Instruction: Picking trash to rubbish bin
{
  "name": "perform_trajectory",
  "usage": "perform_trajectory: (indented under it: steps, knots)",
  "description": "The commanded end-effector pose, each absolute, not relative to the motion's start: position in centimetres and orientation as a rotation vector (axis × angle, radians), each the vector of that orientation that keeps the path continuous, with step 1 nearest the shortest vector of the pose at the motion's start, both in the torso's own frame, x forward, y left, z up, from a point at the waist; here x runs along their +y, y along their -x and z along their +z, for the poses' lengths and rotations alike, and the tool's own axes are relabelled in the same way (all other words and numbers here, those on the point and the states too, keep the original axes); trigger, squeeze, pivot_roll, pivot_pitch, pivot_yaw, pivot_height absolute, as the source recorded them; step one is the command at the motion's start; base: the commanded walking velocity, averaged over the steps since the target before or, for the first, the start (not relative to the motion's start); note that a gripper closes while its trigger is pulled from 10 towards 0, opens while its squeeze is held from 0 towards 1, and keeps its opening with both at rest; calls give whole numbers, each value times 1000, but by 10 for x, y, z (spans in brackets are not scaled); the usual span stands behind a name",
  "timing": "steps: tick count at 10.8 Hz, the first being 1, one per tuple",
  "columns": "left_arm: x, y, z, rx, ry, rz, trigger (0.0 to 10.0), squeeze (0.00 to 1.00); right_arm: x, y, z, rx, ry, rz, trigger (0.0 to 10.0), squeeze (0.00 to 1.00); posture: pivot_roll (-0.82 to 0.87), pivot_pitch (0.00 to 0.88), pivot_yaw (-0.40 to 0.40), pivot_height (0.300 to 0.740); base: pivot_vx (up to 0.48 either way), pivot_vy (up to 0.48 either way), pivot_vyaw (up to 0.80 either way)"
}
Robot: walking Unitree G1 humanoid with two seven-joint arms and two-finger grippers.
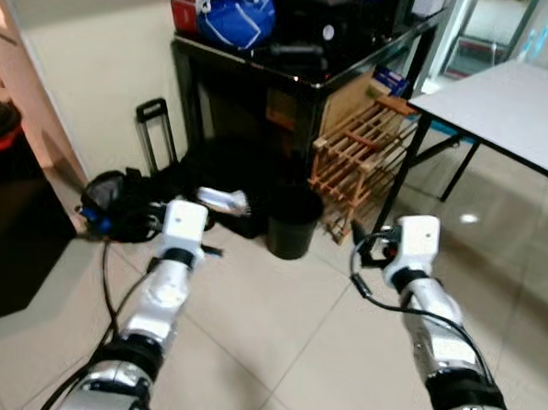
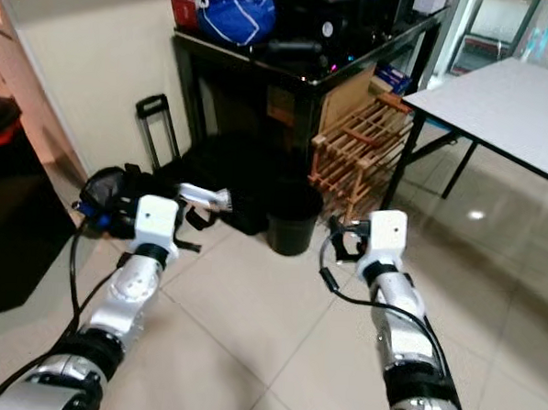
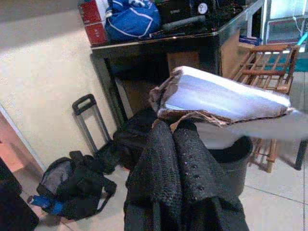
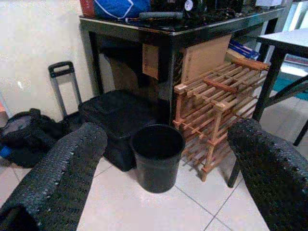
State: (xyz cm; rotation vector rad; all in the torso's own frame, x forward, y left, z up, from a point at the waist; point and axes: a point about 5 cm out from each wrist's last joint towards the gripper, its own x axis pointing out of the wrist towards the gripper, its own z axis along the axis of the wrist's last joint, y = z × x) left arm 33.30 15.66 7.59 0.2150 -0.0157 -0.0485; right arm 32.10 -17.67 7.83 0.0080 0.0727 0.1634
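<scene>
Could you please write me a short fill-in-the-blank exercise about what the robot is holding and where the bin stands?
1. The left gripper is shut on a silvery ____.
2. The black bin stands on the ____.
3. The right gripper has its fingers ____.
4. Beside the bin stands a ____ rack.

Missing words: wrapper; floor; open; wooden

Bare pale tiled floor (image 1: pixel 277 325) fills the lower centre of the frame, open up to the round black plastic bin (image 1: pixel 293 223). Just right of the bin a slatted wooden rack (image 1: pixel 357 163) crowds in; just left, a black fabric suitcase (image 4: pixel 118 115). The black glossy table (image 1: pixel 299 73) overhangs behind. A black backpack (image 1: pixel 118 204) blocks the left floor.
</scene>
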Motion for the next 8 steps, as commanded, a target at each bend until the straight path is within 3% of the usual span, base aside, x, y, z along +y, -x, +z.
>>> perform_trajectory:
  steps: [1,5,7,8]
  knots:
    - [168,-333,76,-5,-232,-18,10000,0,-169,-323,81,68,-15,185,10000,0,0,15,11,740,334,0,0]
    - [170,-333,75,4,-241,-17,10000,0,-171,-323,79,81,-33,162,10000,0,0,25,16,740,329,0,0]
    - [170,-334,76,8,-245,-20,10000,0,-169,-323,78,90,-36,166,10000,0,1,24,21,740,330,0,-728]
    - [171,-334,76,9,-248,-21,10000,0,-168,-323,78,82,-34,166,10000,0,0,24,23,740,330,0,0]
